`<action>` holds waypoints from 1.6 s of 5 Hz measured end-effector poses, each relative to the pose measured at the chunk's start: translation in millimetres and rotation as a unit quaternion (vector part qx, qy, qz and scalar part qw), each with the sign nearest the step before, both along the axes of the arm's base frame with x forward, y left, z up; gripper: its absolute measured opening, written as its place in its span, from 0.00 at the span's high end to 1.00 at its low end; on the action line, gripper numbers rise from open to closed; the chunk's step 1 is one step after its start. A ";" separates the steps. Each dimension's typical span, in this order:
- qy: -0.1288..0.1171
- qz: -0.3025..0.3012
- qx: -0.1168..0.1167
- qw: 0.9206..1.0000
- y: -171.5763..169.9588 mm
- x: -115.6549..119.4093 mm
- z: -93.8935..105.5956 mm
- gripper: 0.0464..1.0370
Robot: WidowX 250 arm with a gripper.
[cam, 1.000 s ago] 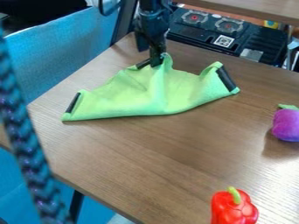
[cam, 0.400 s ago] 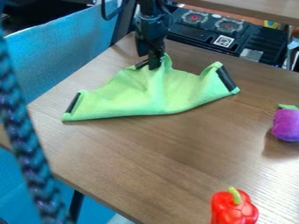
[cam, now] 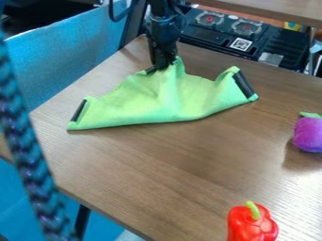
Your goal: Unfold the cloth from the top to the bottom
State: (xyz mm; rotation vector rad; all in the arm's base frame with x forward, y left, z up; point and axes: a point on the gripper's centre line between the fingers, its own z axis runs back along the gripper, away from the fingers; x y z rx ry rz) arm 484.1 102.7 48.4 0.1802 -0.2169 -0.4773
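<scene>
Where fingers [cam: 164, 65] meet its far edge, green cloth [cam: 141, 101] lies | spread or pinching: cannot tell

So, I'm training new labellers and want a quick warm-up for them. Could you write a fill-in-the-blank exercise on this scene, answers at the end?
The colour of the cloth on the table is ____. The gripper at the cloth's upper edge in the picture is coloured ____. The body of the toy pepper is coloured ____. The purple toy eggplant lies near the picture's ____ edge.

Missing words: green; black; red; right.
</scene>
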 end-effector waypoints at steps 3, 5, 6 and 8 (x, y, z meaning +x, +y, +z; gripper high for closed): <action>0.007 0.002 -0.004 1.000 -2.0 -3.0 -4.8 1.00; -0.038 -0.019 -0.040 0.998 -18.5 -12.5 29.5 1.00; -0.066 -0.034 -0.053 0.996 -28.1 -22.5 52.0 1.00; -0.047 -0.061 -0.055 0.995 -56.8 -46.2 55.6 1.00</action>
